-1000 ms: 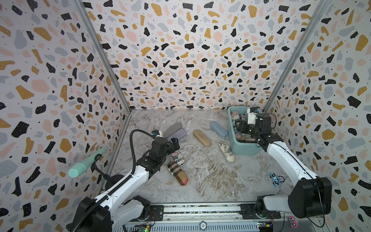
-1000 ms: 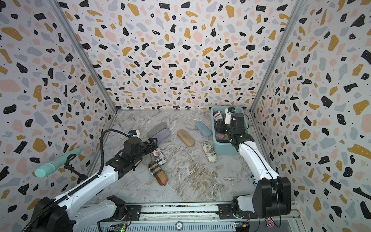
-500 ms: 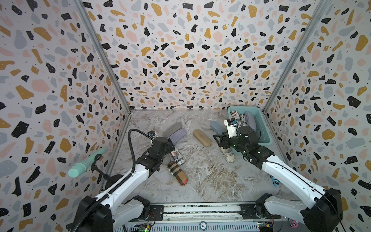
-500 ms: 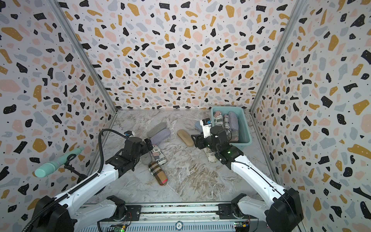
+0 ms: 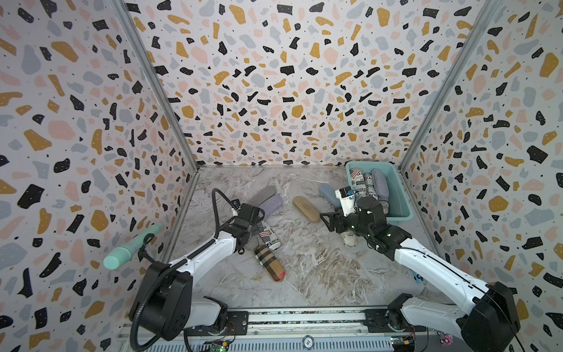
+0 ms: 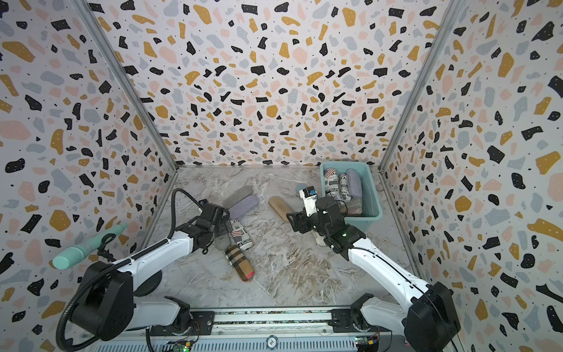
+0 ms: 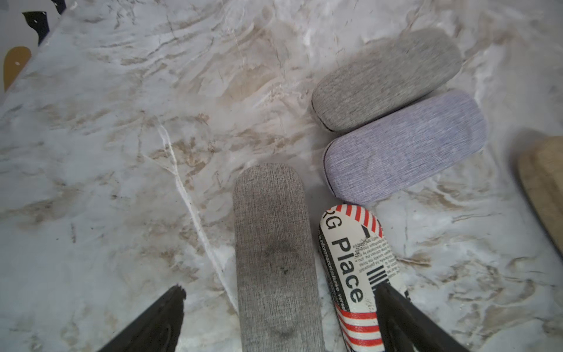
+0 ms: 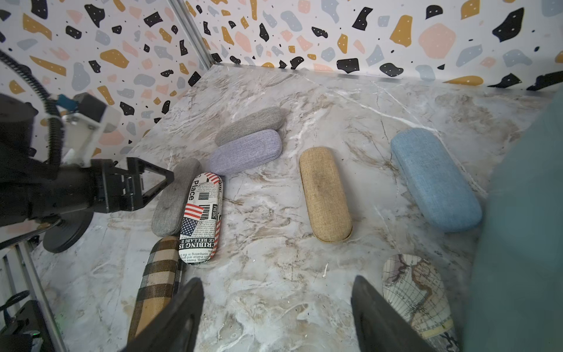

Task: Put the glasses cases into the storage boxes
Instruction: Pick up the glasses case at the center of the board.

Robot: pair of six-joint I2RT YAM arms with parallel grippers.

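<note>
A: At the far right corner of the worktop (image 5: 320,274), a teal storage box (image 5: 397,198). Filled already?

B: Partly: newspaper-print cases (image 5: 359,184) and a lilac-grey case (image 5: 380,183) inside, lying side by side.

A: And the right end effector (image 8: 277,283)?

B: Spread wide, holding nothing; hanging over bare marble beside the outer wall of the box, close to a map-print case (image 8: 414,298).

A: The left end effector (image 7: 280,294)?

B: Also wide open, not clamped on anything. One finger on each side of a grey case (image 7: 274,243); one of them above a newspaper-print case (image 7: 353,268) lying just beside.

A: And loose on the worktop, further?

B: A blue case (image 8: 435,179) near the box, a tan case (image 8: 324,195) in the middle, a lilac case (image 7: 405,146) touching a second grey case (image 7: 384,79), and a brown plaid case (image 5: 269,263) with red end, toward the front.
</note>
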